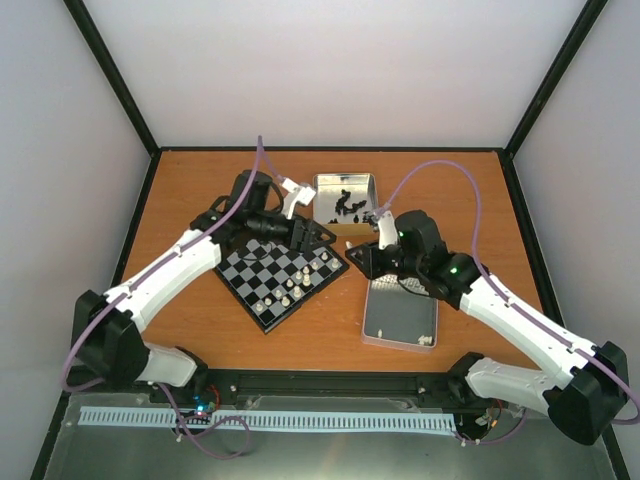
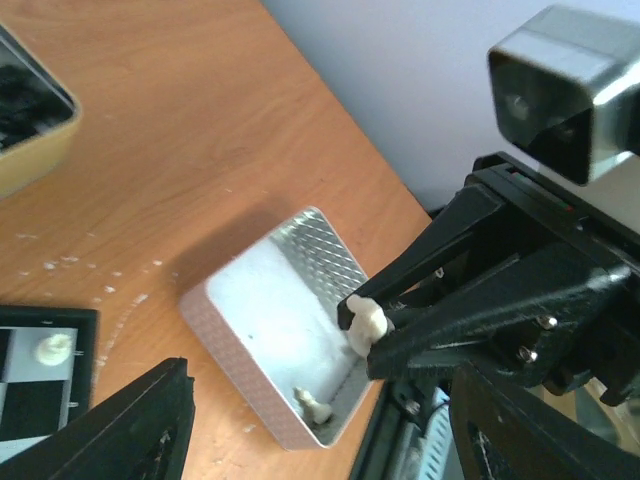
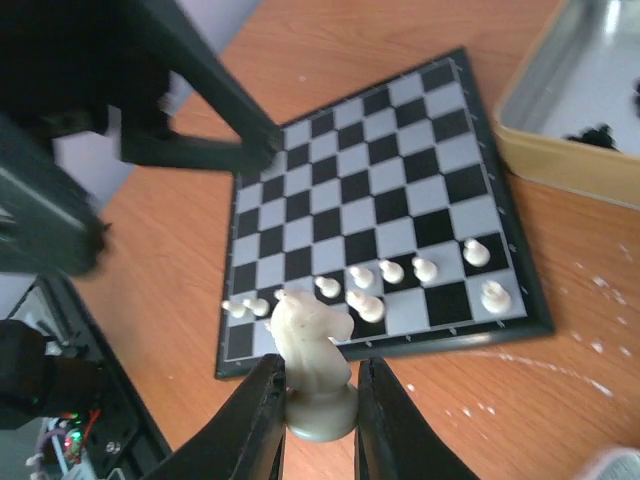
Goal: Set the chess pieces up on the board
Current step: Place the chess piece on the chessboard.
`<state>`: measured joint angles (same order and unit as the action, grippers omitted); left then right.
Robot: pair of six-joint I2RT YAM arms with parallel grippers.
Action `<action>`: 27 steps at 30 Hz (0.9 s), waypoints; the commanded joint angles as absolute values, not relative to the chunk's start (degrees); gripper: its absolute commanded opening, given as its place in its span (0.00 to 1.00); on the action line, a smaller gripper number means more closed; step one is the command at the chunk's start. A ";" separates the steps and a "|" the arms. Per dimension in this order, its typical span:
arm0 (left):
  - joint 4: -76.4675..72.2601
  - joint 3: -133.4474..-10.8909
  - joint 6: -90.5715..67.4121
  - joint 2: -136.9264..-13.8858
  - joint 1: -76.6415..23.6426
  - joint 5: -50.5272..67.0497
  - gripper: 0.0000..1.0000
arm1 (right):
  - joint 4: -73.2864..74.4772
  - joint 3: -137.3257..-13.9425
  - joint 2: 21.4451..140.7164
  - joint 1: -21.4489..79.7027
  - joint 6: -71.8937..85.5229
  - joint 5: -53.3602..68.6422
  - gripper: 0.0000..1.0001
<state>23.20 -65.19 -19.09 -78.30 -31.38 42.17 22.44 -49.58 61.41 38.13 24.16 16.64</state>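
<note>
White arms [image 1: 170, 270], black joints [image 1: 110, 345], purple cables [image 1: 261, 165]

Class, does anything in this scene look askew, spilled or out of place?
The board sits cornerwise to the edges of the table rather than square. Pale specks lie scattered on the table beside it, like spilled crumbs.

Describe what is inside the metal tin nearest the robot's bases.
The tin shows one cream-white chessman by its wall; otherwise its visible floor looks bare. In the left wrist view the right gripper, gripping a white knight, hides one corner.
</note>
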 commanded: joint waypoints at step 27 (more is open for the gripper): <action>29.70 -69.59 -33.60 -89.78 -30.50 61.26 0.20 | 21.79 -55.07 67.38 45.09 14.71 11.01 0.17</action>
